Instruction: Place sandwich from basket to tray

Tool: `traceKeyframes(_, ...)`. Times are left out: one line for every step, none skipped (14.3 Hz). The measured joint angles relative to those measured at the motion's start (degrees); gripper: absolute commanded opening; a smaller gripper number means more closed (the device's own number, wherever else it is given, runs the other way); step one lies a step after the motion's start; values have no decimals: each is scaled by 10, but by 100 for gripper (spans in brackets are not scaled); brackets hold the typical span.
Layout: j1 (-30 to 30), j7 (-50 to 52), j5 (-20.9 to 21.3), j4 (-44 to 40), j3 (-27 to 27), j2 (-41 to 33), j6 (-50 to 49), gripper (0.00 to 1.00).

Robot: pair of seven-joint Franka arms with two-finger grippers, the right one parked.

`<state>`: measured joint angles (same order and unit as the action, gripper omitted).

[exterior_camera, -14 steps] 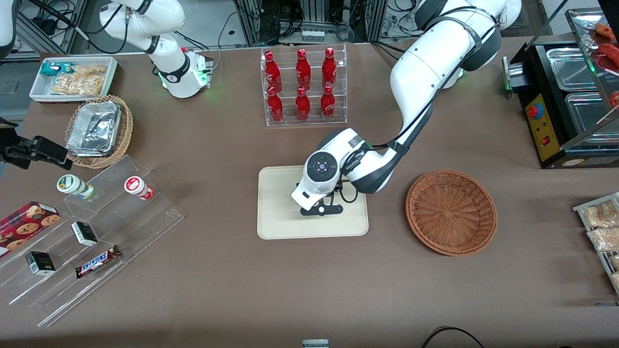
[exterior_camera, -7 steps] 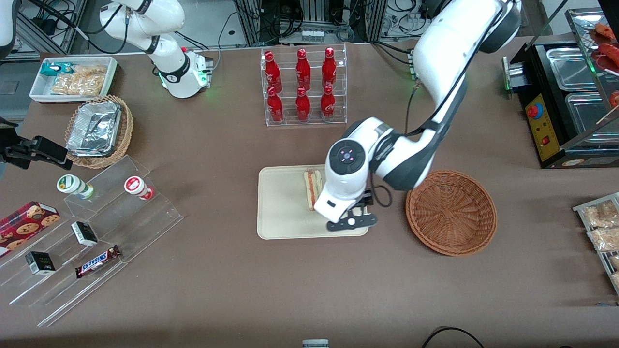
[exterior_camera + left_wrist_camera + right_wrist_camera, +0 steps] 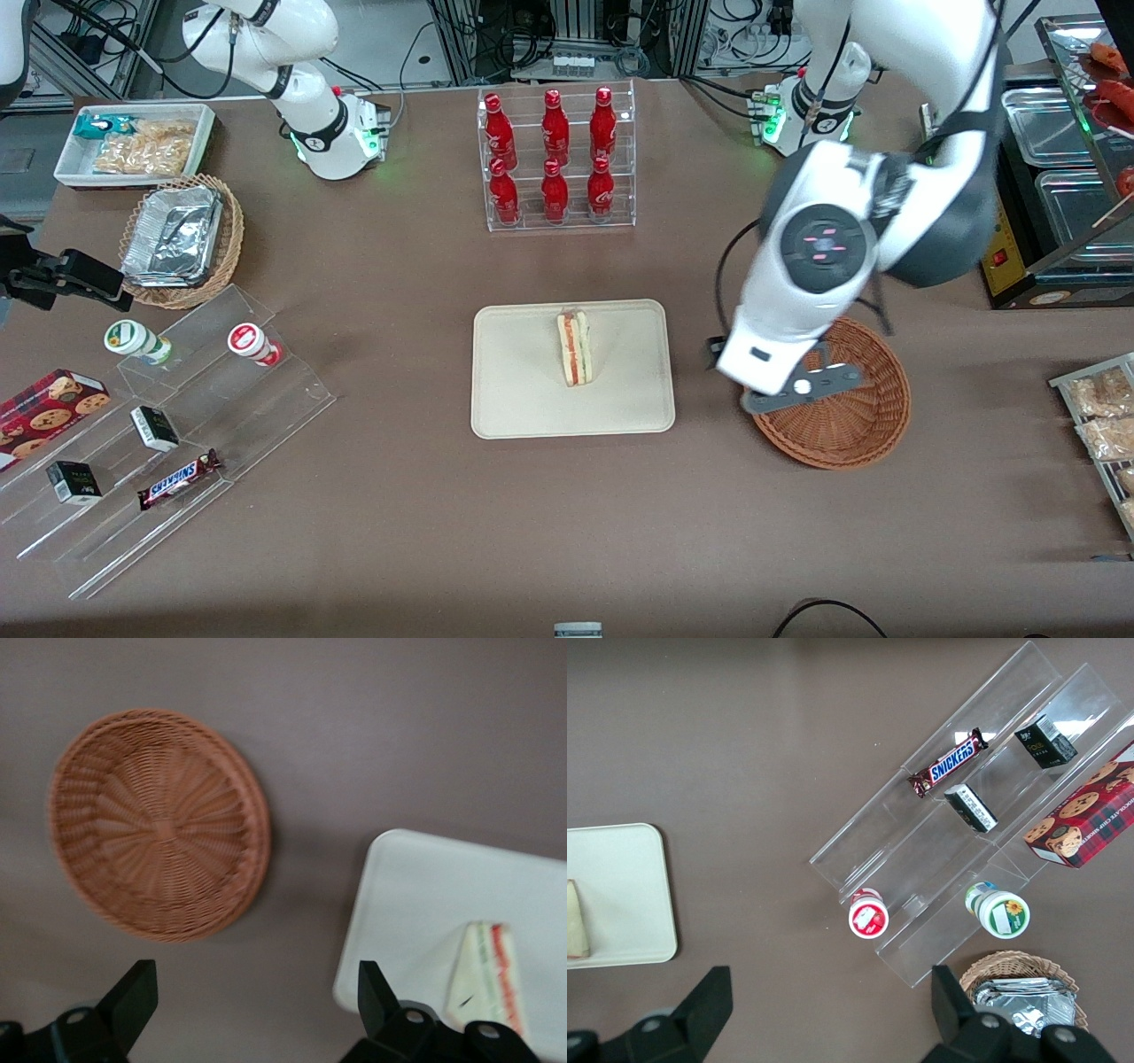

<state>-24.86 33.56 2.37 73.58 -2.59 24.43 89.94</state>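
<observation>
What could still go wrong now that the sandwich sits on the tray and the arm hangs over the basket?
Little, probably. The sandwich stands on a narrow edge on the tray, so a bump to the table might tip it over. The open pincer hangs above the basket; if the arm dropped lower it could knock the light basket aside.

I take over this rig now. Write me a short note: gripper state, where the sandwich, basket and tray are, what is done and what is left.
Gripper: open, holding nothing, raised over the edge of the basket that faces the tray.
Sandwich: lies on the tray, near its middle, free of the fingers.
Basket: holds nothing, beside the tray toward the working arm's end.
Done: sandwich placed on tray and released.
Left: probably only parking the arm.
</observation>
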Motion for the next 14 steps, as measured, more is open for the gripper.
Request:
traceKeyframes(0,-39,-17,2,-27,-14,-20,100)
traceKeyframes(1,-75,-36,4,-53,-27,-39,100)
traceKeyframes(3,-106,-50,6,-75,-38,-58,100)
traceKeyframes(6,-127,-54,7,-92,-50,-74,100)
traceKeyframes(21,-138,-54,8,-96,-62,-83,100)
traceKeyframes(59,-146,-55,10,-76,-74,-89,100)
traceKeyframes(115,-153,-55,11,-33,-87,-90,100)
traceKeyframes(171,-157,-56,12,13,-99,-92,100)
traceKeyframes(217,-164,-55,14,52,-111,-97,100)
traceKeyframes(245,-173,-50,21,75,-124,-100,100)
traceKeyframes(258,-181,-43,33,88,-140,-102,100)
traceKeyframes(261,-184,-39,48,96,-158,-104,100)
traceKeyframes(262,-185,-36,66,105,-177,-105,100)
traceKeyframes(266,-184,-34,83,119,-194,-105,100)
